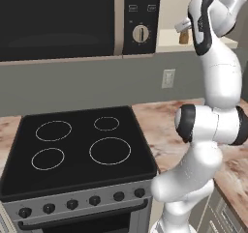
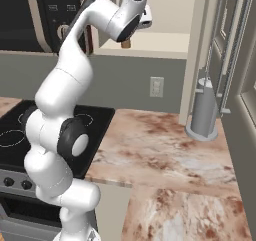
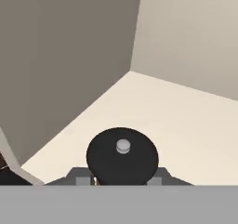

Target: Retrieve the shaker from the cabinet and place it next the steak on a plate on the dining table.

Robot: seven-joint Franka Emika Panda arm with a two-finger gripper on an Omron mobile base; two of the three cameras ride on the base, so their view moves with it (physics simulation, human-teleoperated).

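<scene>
The brown shaker [image 1: 184, 36] stands on the pale shelf of the cream cabinet [image 1: 167, 35], right of the microwave. In the hand view its round dark cap [image 3: 122, 154] sits straight below the camera, on the shelf board [image 3: 186, 121] near the board's front edge. My gripper [image 3: 120, 180] reaches down over it, a grey finger [image 3: 82, 180] tight against each side under the cap. The right base view has the shaker's brown body [image 2: 126, 43] poking out below the hand [image 2: 142, 17]. The steak, plate and dining table are out of view.
A black microwave [image 1: 58, 19] hangs left of the cabinet over the black stove [image 1: 77, 147]. A tall grey cylinder [image 2: 203, 110] stands on the marble counter [image 2: 165, 155] by the right wall. A wall socket [image 2: 156, 87] sits under the cabinet.
</scene>
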